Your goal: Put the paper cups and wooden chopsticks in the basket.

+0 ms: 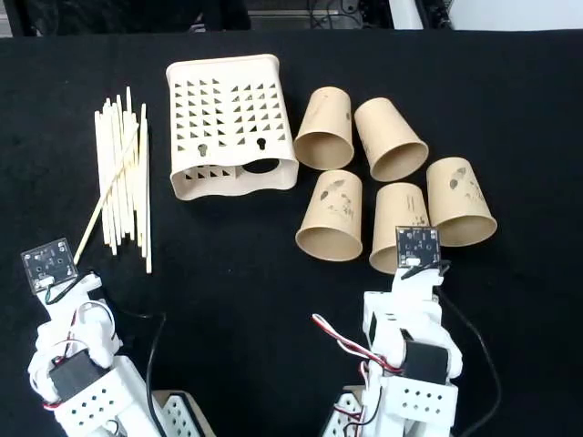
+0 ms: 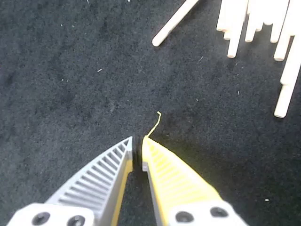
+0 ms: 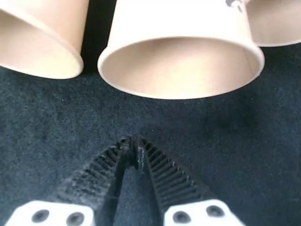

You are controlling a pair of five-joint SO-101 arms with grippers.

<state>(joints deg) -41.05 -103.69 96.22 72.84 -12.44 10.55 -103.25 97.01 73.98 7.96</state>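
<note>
High view — black cloth table (image 1: pixel 239 273) under basket (image 1: pixel 232 123), cups (image 1: pixel 331 217) — cables (image 1: pixel 333 13) behind.

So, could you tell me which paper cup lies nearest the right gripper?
The middle paper cup of the near row of three, its open mouth facing the right gripper; the other four lie off to the sides or farther back.

The right tool (image 3: pixel 135 143), black ribbed fingers pressed together at the tips, hangs over the dark counter (image 3: pixel 263 141). At its twelve o'clock a paper cup (image 3: pixel 181 21) lies sideways, mouth facing it, with another cup (image 3: pixel 42 28) at ten o'clock and a third cup (image 3: pixel 277 21) at two.
</note>
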